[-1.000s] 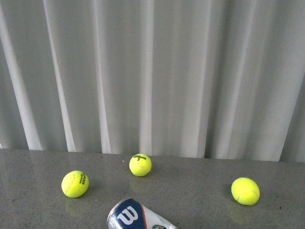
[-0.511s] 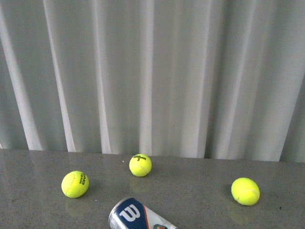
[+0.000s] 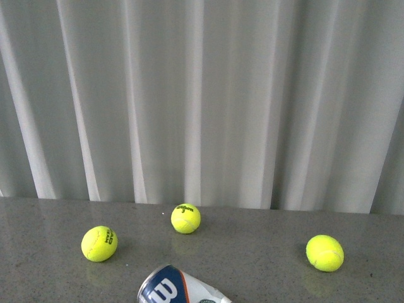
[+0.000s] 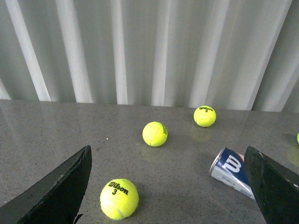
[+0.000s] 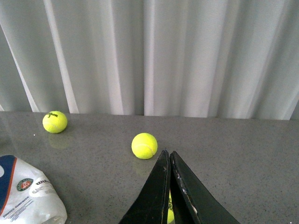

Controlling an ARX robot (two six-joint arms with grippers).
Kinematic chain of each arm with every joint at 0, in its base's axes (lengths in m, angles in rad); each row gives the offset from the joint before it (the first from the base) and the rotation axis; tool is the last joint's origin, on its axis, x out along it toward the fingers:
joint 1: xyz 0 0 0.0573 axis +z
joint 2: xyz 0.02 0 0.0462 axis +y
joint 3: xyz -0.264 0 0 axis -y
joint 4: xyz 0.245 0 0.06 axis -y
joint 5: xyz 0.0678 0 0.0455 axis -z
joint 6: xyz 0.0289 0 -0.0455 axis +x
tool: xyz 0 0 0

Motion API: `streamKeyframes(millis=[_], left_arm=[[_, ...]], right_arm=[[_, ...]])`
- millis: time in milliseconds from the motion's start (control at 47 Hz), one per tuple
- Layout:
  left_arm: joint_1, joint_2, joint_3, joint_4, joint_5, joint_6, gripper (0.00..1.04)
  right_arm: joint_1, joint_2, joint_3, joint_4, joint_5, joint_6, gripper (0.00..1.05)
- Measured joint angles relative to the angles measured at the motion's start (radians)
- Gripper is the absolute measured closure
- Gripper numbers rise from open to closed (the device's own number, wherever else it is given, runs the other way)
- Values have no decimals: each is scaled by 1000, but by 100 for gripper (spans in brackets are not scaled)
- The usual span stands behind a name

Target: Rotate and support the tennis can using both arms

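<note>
The tennis can [image 3: 173, 289] is down on its side on the grey table [image 3: 252, 278], right at the near edge of the front view. Its navy end with the white W faces up-table, and the rest of the tube runs out of sight. Three tennis balls sit beyond it: one off to the left [image 3: 99, 243], one further back near the middle [image 3: 185, 218], and one well apart on the right [image 3: 325, 253]. The white curtain [image 3: 202, 95] hangs behind. At the left wrist, the left gripper [image 4: 167, 158] is spread wide, its two black fingers [image 4: 56, 191] far apart. The can lies beside one of those fingers with its far end hidden behind it, so contact there is impossible to call. A ball marked Wilson 3 [image 4: 119, 199] rests inside the span, nearer the other finger. On the other side, the right gripper [image 5: 169, 158] is closed, tips pressed together. A sliver of yellow-green shows through the slit lower down, too thin to identify. The can's white label sits in a corner of that view, clear of the closed fingers.
</note>
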Motion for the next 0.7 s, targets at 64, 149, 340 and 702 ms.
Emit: streamKeyframes(millis=[64,149,340,702], left_arm=[[0,0,0,0,0,0,7],[0,0,0,0,0,0,7],[0,0,0,0,0,0,7],[0,-1,0,0,0,0,7]], right_arm=[[0,-18,0,-18,0,0,101],[0,-36,0,-37,0,0,101],[0,-82,0,-83,0,0,101],[0,-253,0,-261,-3,0,101]])
